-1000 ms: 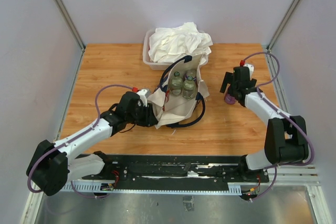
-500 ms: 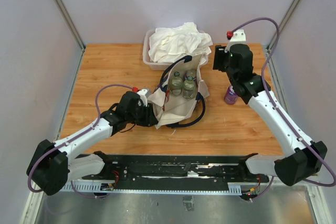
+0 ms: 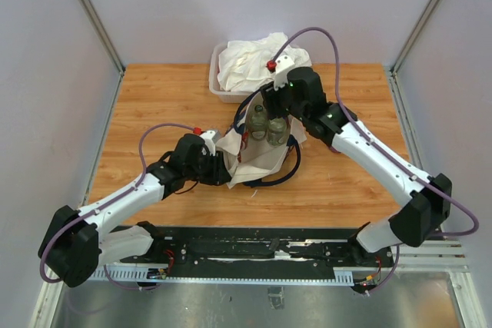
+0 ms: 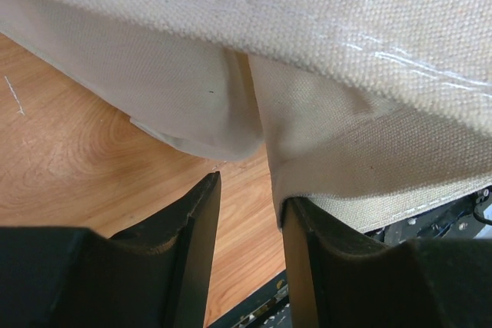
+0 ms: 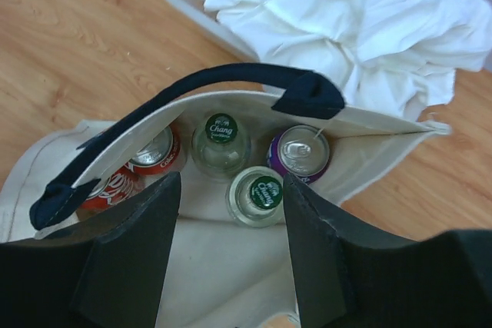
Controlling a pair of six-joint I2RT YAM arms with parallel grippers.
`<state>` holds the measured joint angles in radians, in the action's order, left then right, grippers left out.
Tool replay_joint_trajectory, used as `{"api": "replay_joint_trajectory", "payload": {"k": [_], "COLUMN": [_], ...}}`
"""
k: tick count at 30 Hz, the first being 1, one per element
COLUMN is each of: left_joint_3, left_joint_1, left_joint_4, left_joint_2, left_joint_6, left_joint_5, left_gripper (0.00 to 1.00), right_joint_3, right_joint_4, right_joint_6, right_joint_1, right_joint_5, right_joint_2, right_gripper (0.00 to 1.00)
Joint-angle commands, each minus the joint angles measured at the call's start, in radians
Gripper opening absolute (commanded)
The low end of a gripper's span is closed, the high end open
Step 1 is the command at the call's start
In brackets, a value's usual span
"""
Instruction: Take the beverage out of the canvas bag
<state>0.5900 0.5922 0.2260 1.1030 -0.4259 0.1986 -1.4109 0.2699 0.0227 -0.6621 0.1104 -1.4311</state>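
Observation:
The canvas bag [image 3: 257,160] stands open at mid-table, its navy handle [image 5: 200,97] arching over the mouth. Inside stand two green-capped glass bottles [image 5: 221,142] [image 5: 260,193], a purple can [image 5: 300,153] and red cola cans [image 5: 154,155]. My right gripper [image 5: 231,182] hovers open just above the mouth with its fingers either side of the nearer bottle and nothing between them; from above, the right gripper [image 3: 275,109] leaves the bottle tops [image 3: 259,122] in sight. My left gripper [image 4: 250,190] is open at the bag's left lower edge, with the canvas hem [image 4: 346,159] draped over one fingertip and bare wood in the gap. From above, the left gripper [image 3: 223,168] sits against that edge.
Directly behind the bag stands a clear plastic tub [image 3: 215,86] heaped with white cloth [image 5: 346,21]. A navy strap loop [image 3: 280,174] lies on the wood at the bag's front right. Metal posts and grey walls close off the table's sides and back.
My right gripper left a purple can standing on the right of the table, narrowed its jaws and swung left to hover over the bag. The left arm has not moved.

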Motion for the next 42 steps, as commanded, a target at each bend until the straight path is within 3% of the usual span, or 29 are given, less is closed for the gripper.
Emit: {"api": "replay_joint_trajectory", "payload": {"k": [1, 7, 12, 21, 36, 42], "left_joint_3": [0.005, -0.002, -0.005, -0.008, -0.005, -0.002], "left_joint_1": [0.004, 0.004, 0.004, 0.004, 0.004, 0.004], "left_joint_4": [0.039, 0.04, 0.041, 0.039, 0.044, 0.045], "left_joint_2": [-0.009, -0.015, -0.016, -0.011, 0.014, 0.026], "left_joint_6": [0.014, 0.01, 0.008, 0.01, 0.015, 0.017], "left_joint_5": [-0.023, -0.022, -0.024, -0.021, -0.006, -0.002], "left_gripper": [0.42, 0.42, 0.42, 0.42, 0.42, 0.42], "right_joint_3": [-0.001, 0.012, -0.001, 0.067, 0.159, 0.174], "right_joint_4": [0.02, 0.035, 0.073, 0.027, -0.126, -0.147], "right_joint_6": [0.009, 0.019, 0.047, 0.117, 0.157, 0.166], "right_joint_1": [-0.011, -0.008, 0.005, 0.053, 0.087, 0.096], "right_joint_5": [-0.042, 0.077, 0.142, 0.12, 0.046, 0.042], "right_joint_2": [-0.049, -0.126, -0.192, -0.221, -0.23, -0.241], "right_gripper": [0.59, 0.7, 0.72, 0.71, 0.63, 0.52]}}
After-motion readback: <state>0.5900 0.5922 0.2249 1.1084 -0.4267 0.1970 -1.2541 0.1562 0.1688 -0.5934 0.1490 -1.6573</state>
